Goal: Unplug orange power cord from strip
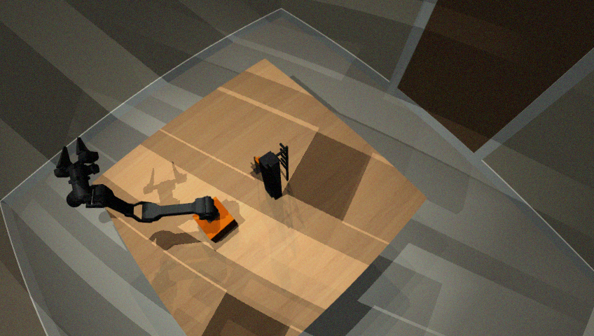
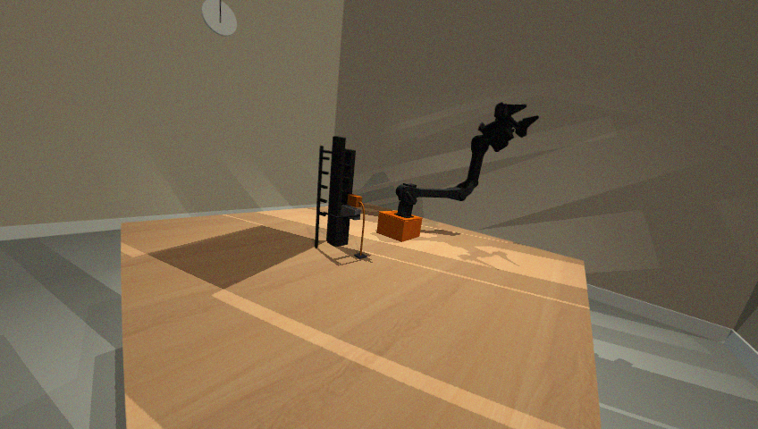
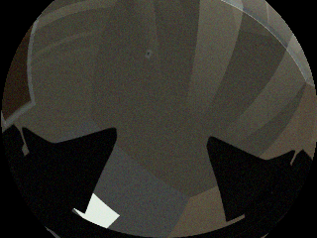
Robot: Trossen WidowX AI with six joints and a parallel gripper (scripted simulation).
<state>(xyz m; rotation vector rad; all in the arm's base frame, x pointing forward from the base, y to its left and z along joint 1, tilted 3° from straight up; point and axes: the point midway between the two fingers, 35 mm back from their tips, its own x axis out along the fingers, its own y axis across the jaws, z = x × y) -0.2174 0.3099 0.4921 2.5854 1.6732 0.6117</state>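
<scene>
On table (image 2: 478, 340): one strip (image 2: 339, 197), one orange plug (image 2: 353, 200)

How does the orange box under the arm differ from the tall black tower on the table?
The orange box is low and squat; the black tower stands tall and narrow. The box carries the arm's foot; the tower carries an orange plug with a hanging cord. Both rest on the wooden table.
</scene>
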